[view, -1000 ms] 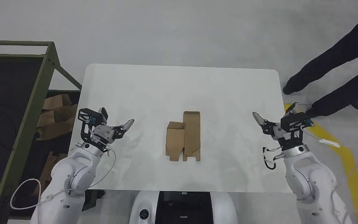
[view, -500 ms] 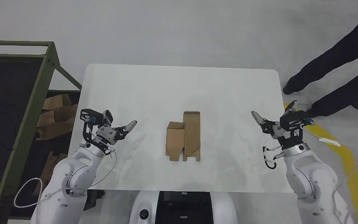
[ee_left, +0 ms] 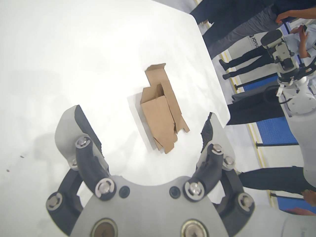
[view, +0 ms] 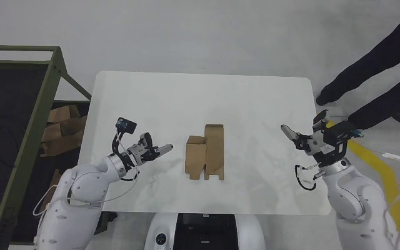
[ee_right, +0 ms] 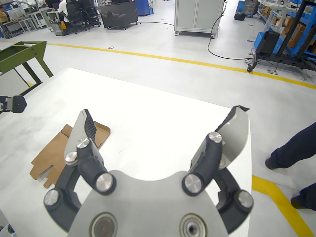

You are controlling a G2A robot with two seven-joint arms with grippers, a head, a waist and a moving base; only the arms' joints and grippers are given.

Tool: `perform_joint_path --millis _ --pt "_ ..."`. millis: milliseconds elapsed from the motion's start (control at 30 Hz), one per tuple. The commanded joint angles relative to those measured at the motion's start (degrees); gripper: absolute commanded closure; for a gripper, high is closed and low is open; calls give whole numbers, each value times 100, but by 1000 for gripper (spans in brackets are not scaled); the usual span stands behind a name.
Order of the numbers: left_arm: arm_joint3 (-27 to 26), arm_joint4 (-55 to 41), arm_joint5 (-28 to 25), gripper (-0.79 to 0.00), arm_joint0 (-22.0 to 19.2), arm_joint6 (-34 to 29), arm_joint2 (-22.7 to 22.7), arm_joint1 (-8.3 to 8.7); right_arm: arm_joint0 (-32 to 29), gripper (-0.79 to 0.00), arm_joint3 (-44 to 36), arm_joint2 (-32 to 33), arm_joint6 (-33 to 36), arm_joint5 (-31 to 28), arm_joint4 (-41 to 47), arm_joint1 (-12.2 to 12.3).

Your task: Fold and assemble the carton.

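Top view gives you the white worktop (view: 187, 100) with the brown carton (view: 205, 158) lying on it, a little toward 6 o'clock from the middle. The carton is unassembled: a longer panel with a small flap at its 12 o'clock end, and a shorter panel touching it on the 9 o'clock side. Your left tool (view: 160, 149) hovers at 9 o'clock from the carton, near it but apart, fingers spread and holding nothing; its wrist view frames the carton between the two open fingers. Your right tool (view: 302, 124) sits at 3 o'clock, well apart from the carton by the worktop's edge, also spread wide and empty. Off the worktop at 9 o'clock you see a green frame (view: 39, 94) with loose cardboard pieces (view: 61, 128) beside it.
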Motion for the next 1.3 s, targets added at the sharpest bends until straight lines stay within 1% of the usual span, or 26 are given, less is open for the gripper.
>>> perform_joint_path --millis 0,367,467,533,667,833,967,1167,1267 --pt "-2 -20 21 -785 -33 -141 6 7 9 -785 -35 25 56 -15 73 3" --pt "8 -29 29 -785 -29 -128 23 6 9 -785 -35 25 56 -15 73 3" --pt "240 -110 216 -785 -157 -99 283 -7 12 -785 -36 21 55 -4 79 2" --pt "423 -478 296 -785 -302 -245 433 -14 43 -785 -51 -26 35 -19 130 -2" --pt "762 -961 382 -785 -602 -602 557 -1 68 -785 -4 -37 10 -111 294 -3" --pt "1146 -1301 417 -785 -891 -862 734 13 47 -785 87 7 30 -359 640 4" --pt "1455 -1688 295 -785 -1058 -981 894 12 50 -785 171 46 52 -550 934 11" --pt "1805 -1684 107 -785 -1212 -773 1198 0 72 -785 281 112 83 -591 1112 17" --pt "1912 -1555 64 -785 -1259 -572 1344 -8 72 -785 329 153 51 -586 1185 18"
